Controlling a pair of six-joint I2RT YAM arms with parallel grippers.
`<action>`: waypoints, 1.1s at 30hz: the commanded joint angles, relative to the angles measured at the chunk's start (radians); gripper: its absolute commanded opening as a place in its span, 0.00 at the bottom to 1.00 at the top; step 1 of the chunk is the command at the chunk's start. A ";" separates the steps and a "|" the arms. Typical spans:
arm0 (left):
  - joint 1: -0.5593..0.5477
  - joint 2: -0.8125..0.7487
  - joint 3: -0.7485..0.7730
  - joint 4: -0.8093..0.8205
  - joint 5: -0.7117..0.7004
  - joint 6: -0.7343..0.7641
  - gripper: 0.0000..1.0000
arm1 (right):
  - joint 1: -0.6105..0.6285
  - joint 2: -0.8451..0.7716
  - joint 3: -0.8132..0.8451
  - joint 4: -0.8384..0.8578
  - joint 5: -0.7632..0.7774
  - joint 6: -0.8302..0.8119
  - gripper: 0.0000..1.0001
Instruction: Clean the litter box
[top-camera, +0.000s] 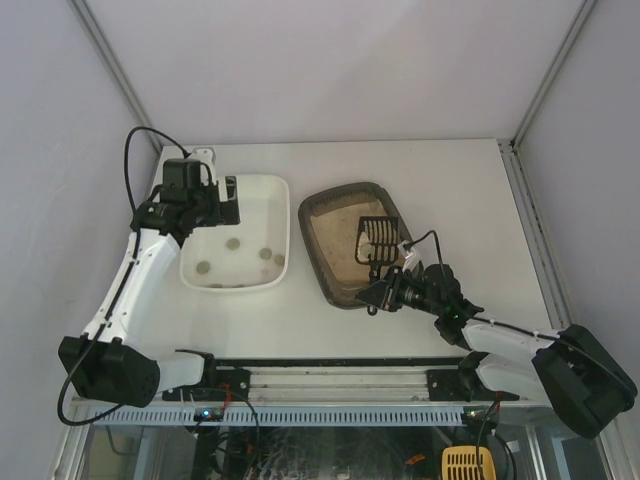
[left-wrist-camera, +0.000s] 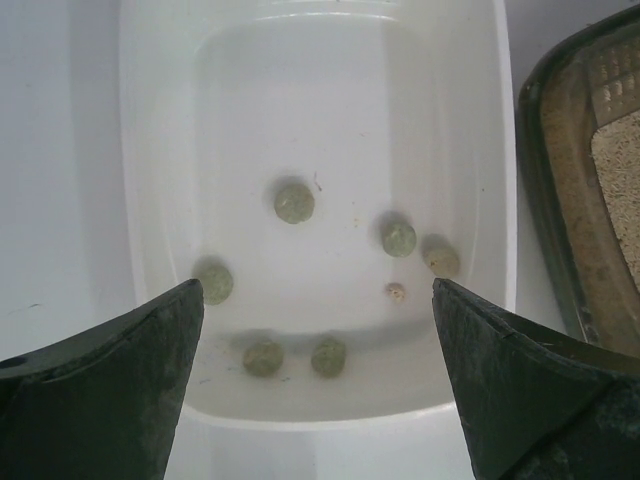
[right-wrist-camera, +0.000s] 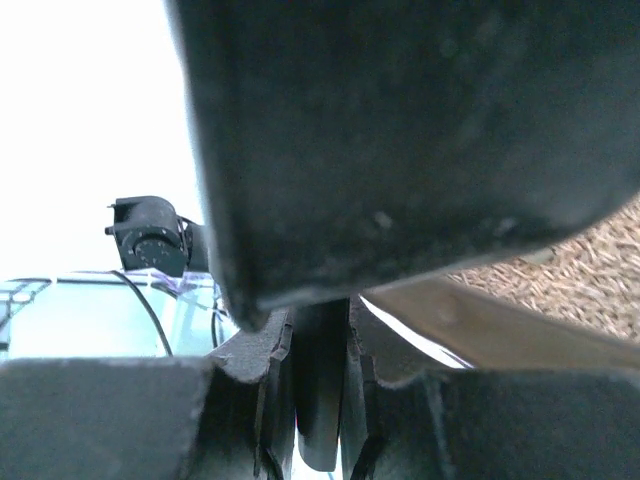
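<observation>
The dark litter box (top-camera: 311, 237) with beige litter sits at the table's middle; its rim also shows in the left wrist view (left-wrist-camera: 553, 200) and the right wrist view (right-wrist-camera: 500, 325). A black slotted scoop (top-camera: 377, 238) is held above the litter at the box's right side. My right gripper (top-camera: 386, 291) is shut on the scoop's handle (right-wrist-camera: 320, 400) at the box's near right rim. My left gripper (top-camera: 228, 200) is open and empty above the far end of the white tray (top-camera: 277, 190). In the left wrist view its fingers (left-wrist-camera: 120, 390) frame the tray (left-wrist-camera: 500, 150).
Several greenish round clumps (left-wrist-camera: 294, 202) and one small pale one (left-wrist-camera: 396, 291) lie in the white tray; some show in the top view (top-camera: 232, 243). The tray and litter box stand side by side. White walls enclose the table's left, back and right.
</observation>
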 joint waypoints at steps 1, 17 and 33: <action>-0.016 -0.037 -0.009 0.062 -0.084 0.040 1.00 | -0.023 0.026 -0.021 0.096 0.005 0.071 0.00; -0.027 -0.030 -0.013 0.065 -0.104 0.059 1.00 | 0.023 0.071 0.208 -0.183 -0.041 -0.045 0.00; -0.027 -0.019 0.000 0.044 -0.065 0.061 1.00 | -0.027 0.162 0.190 -0.040 -0.117 0.101 0.00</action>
